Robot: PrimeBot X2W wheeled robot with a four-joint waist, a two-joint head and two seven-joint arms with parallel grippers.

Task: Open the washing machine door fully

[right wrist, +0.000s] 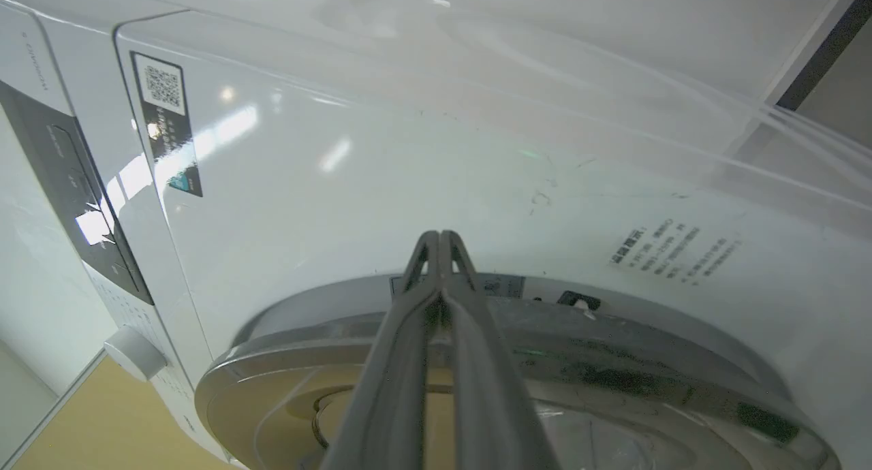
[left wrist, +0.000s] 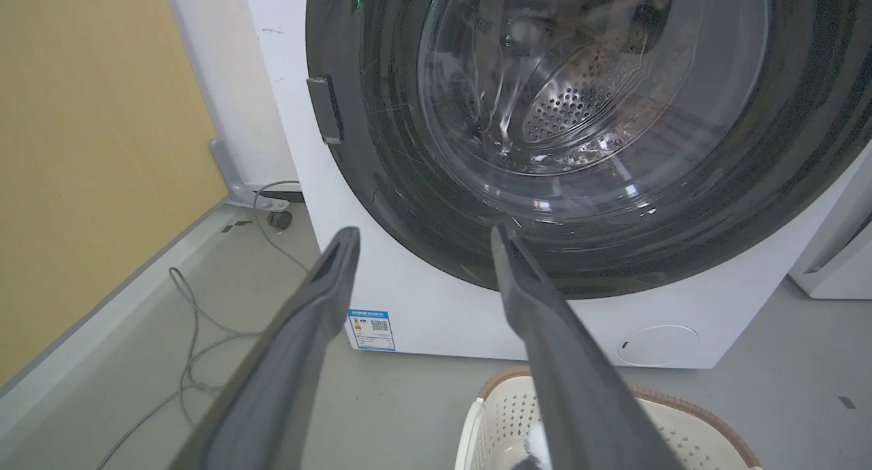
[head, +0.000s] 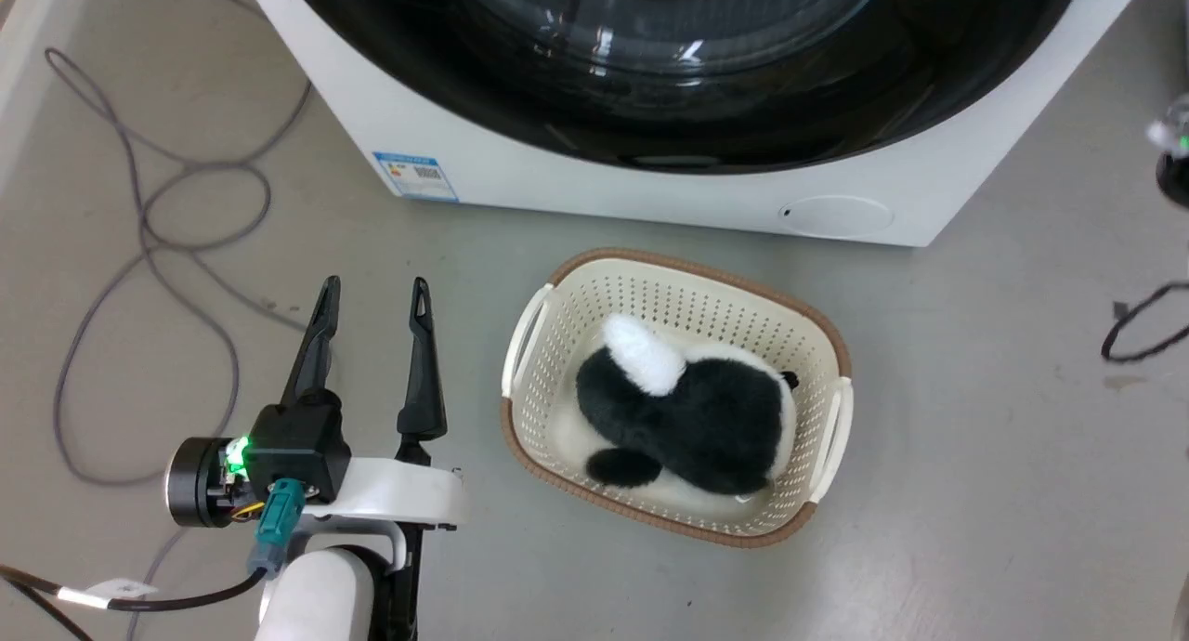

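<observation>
Left wrist view: the washing machine door, a wide glossy black disc with a bulging clear window, sits on the front of the washing machine and appears shut or nearly so, the steel drum visible through the glass. The door probably handles as a stiff, fairly heavy hinged panel; its polished face offers little friction and the glass should not be struck. The likeliest hold is the right side of the rim, where a fingertip could hook behind the edge. The left gripper points at the lower rim with its fingers spread wide and nothing between them. In the right wrist view, the right gripper has its fingers pressed together with nothing seen between them, tips close to the door's silvery edge; whether they touch it cannot be told. On the floor just in front of the machine stands a cream basket holding a black-and-white plush toy; it may sit under the door's swing. Loose cables trail beside the left arm.
</observation>
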